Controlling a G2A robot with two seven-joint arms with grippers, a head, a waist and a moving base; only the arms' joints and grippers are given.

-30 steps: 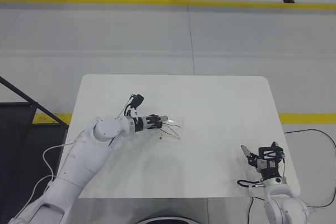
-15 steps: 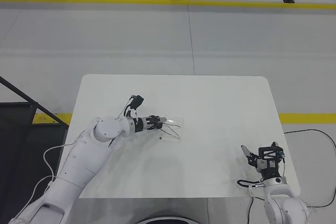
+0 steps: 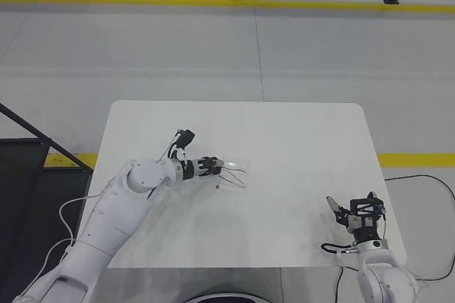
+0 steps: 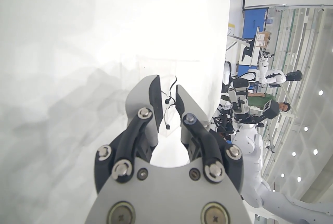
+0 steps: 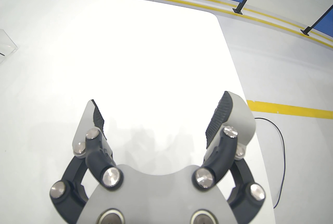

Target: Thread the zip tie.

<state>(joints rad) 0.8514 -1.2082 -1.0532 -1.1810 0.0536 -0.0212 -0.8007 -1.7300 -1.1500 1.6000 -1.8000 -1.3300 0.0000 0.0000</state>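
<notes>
L gripper [image 4: 167, 81] at zip tie [image 4: 167, 100], fingers a narrow gap apart, nothing pinched.
Tie sits in clear tray [image 3: 245, 161], centre-left of top view. R gripper [image 5: 159, 97] spread wide, empty, lower right. Risk: thin tie slips the pads, or tray skids on slick white table [image 3: 303, 136]. Grey floor w/ yellow lines around.

Clear stand [image 3: 245, 163], table [image 3: 311, 136] centre-left: approach free from 12 through 6 o'clock; left gripper [image 3: 221, 161] blocks 9 o'clock, possibly touching.
</notes>
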